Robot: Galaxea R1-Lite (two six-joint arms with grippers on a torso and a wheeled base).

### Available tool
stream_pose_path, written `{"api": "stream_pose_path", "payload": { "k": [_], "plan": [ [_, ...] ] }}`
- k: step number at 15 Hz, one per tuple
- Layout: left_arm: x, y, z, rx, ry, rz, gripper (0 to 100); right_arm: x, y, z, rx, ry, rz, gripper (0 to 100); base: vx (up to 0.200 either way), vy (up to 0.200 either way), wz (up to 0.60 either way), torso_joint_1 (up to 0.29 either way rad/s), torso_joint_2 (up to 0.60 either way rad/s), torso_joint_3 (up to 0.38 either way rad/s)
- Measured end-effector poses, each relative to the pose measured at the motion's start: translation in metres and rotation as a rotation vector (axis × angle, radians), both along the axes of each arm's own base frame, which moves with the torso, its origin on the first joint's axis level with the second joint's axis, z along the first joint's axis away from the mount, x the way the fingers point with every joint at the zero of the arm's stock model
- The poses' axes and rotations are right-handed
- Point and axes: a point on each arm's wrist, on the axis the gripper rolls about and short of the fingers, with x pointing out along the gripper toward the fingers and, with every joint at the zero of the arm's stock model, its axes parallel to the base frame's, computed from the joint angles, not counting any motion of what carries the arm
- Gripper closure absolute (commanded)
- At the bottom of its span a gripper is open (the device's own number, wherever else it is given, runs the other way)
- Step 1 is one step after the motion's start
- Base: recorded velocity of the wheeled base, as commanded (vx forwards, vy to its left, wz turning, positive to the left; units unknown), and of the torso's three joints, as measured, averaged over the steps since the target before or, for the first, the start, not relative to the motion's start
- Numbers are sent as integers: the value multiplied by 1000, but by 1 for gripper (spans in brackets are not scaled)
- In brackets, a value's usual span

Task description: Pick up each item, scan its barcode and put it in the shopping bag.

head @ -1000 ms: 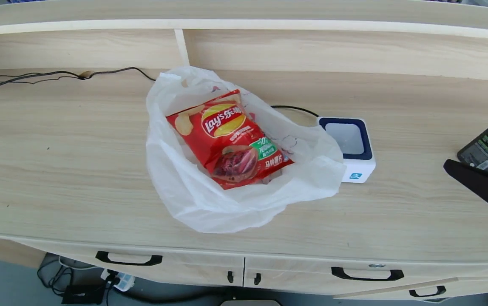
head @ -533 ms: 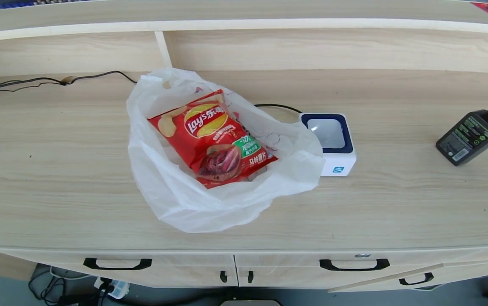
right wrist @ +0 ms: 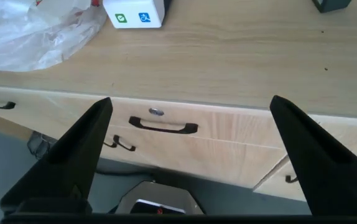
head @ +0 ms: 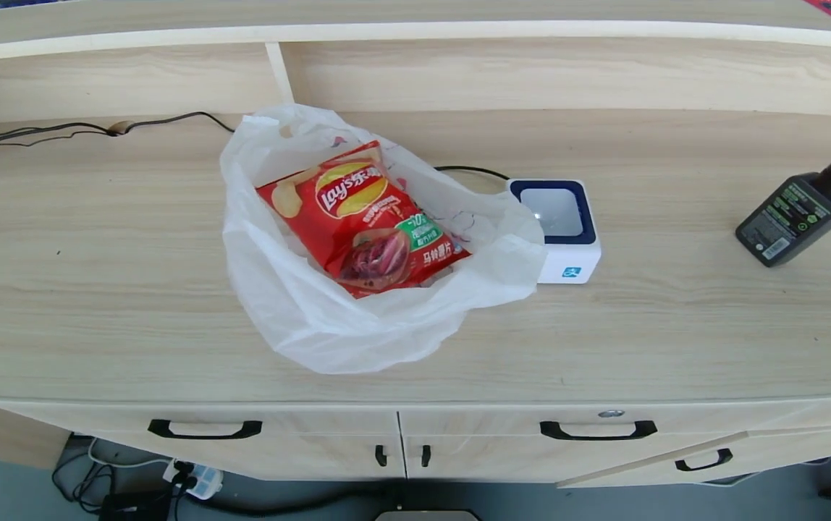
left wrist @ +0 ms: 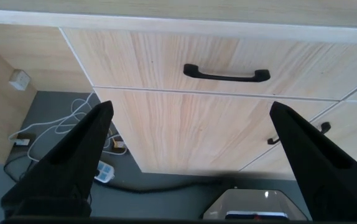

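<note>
A red bag of chips lies inside the white plastic shopping bag in the middle of the wooden counter. Right beside the bag stands the white scanner box with a blue rim, whose front corner also shows in the right wrist view. A dark pump bottle stands upright at the far right of the counter. My left gripper hangs open below the counter, in front of the drawers. My right gripper is open and empty, low before the counter's front edge.
Black cables run along the back left of the counter. A raised wooden shelf borders the far side. Drawers with black handles sit under the counter, and cables and a power strip lie on the floor.
The head camera has shifted, so the whole scene slid left and up. My right gripper, seen at the right edge a second ago, has dropped out of the head view.
</note>
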Motion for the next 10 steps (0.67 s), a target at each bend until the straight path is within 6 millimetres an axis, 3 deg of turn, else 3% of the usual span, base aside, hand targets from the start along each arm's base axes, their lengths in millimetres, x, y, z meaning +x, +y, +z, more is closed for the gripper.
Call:
{"api": "stream_pose_path", "payload": {
  "k": [3,8,10],
  "plan": [
    [0,0,0,-1,-1,1,0,3,1,3,12,8,0,0,0,0,0,0,0,0],
    [0,0,0,0,0,2,0,27,10,27,3,-56,-1,0,0,-200,0,13,4,3],
    [0,0,0,1,0,1,0,34,12,31,-110,-104,-9,0,0,-200,0,5,2,5]
  ]
}}
